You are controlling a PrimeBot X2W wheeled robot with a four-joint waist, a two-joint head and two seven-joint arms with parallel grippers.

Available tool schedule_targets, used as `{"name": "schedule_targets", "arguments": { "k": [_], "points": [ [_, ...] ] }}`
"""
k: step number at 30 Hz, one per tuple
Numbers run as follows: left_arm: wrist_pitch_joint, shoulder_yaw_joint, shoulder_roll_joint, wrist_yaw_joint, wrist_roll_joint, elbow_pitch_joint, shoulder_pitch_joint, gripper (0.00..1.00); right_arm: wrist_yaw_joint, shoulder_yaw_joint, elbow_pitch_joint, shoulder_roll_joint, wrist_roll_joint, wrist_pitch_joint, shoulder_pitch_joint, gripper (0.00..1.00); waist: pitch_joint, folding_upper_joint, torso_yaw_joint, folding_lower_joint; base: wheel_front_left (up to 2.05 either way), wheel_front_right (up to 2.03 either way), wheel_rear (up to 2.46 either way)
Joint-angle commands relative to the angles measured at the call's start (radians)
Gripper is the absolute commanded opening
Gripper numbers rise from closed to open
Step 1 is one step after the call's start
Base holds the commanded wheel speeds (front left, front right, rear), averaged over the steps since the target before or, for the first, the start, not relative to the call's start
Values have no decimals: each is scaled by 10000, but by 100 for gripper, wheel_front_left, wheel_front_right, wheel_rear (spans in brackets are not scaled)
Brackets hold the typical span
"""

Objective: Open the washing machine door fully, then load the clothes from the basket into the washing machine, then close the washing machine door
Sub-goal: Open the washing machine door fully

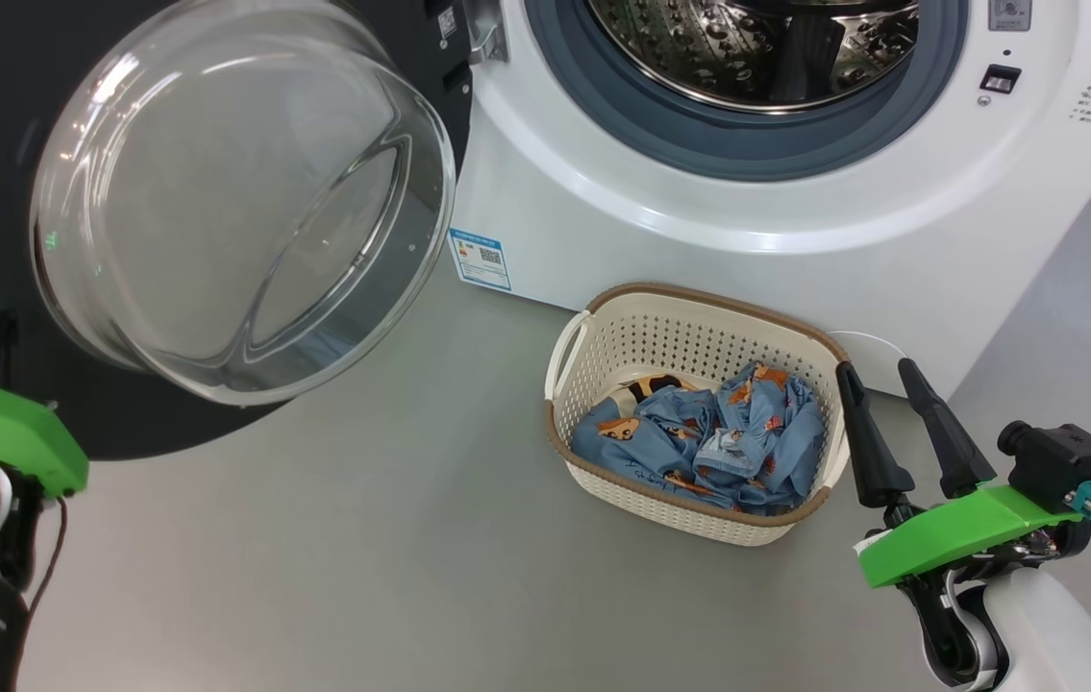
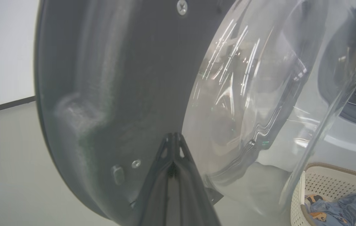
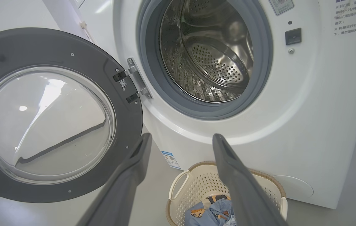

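Note:
The washing machine door [image 1: 237,192] hangs swung open to the left, its glass bowl bulging toward me. The white washing machine [image 1: 699,221] shows its steel drum [image 3: 209,56] with nothing inside. On the floor in front sits the cream basket [image 1: 699,293] with the light-blue printed clothes [image 1: 699,432] in it. My right gripper [image 1: 880,370] is open with nothing between its fingers, just right of the basket and above its rim. My left gripper [image 2: 173,136] is shut, its tips close against the door's dark inner face [image 2: 118,78] beside the glass.
Grey floor [image 1: 362,557] stretches between the open door and the basket. A blue label sticker [image 1: 480,258] marks the machine's lower front. The door hinge [image 3: 134,84] sits left of the drum opening. My left wrist's green mount [image 1: 7,437] lies in front of the door's lower edge.

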Motion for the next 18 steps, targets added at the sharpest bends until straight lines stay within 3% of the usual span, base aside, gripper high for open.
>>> {"name": "schedule_targets", "arguments": {
  "k": [1, 2, 4, 5, 7, 8, 13, 18],
  "points": [
    [-125, 278, 518, -9, -129, -235, -3, 0, 58, 163, -238, -11, 34, -120, 21, 100, -13, 0, -18, 0, 0, 0, 0],
    [-179, 296, 477, -26, -171, -311, 91, 0, 58, 170, -238, -8, 34, -120, 21, 100, -41, 0, -37, 0, 0, 0, 0],
    [-294, 380, 406, -49, -292, -507, 281, 37, 58, 175, -239, 6, 37, -120, 23, 100, -97, 0, -80, 0, 0, 0, 0],
    [-348, 423, 386, -39, -341, -616, 390, 48, 58, 193, -233, 17, 46, -120, 27, 100, -147, 0, -116, 0, 0, 0, 0],
    [-431, 502, 346, -43, -441, -867, 620, 91, 58, 213, -239, 27, 58, -120, 53, 100, -223, 0, -179, 0, 0, 0, 0],
    [-467, 533, 319, -44, -483, -1018, 742, 100, 58, 214, -246, 27, 59, -120, 68, 100, -255, 0, -216, 0, 0, 0, 0],
    [-583, 645, 151, -7, -648, -2019, 1415, 100, 58, 248, -248, 22, 51, -120, 147, 100, -414, 0, -440, 0, 0, 0, 0],
    [-648, 816, 35, 363, -721, -3375, 2274, 100, 58, 413, -249, 13, 18, -120, 167, 100, -546, 0, -806, 0, 0, 0, 0]
  ]
}}
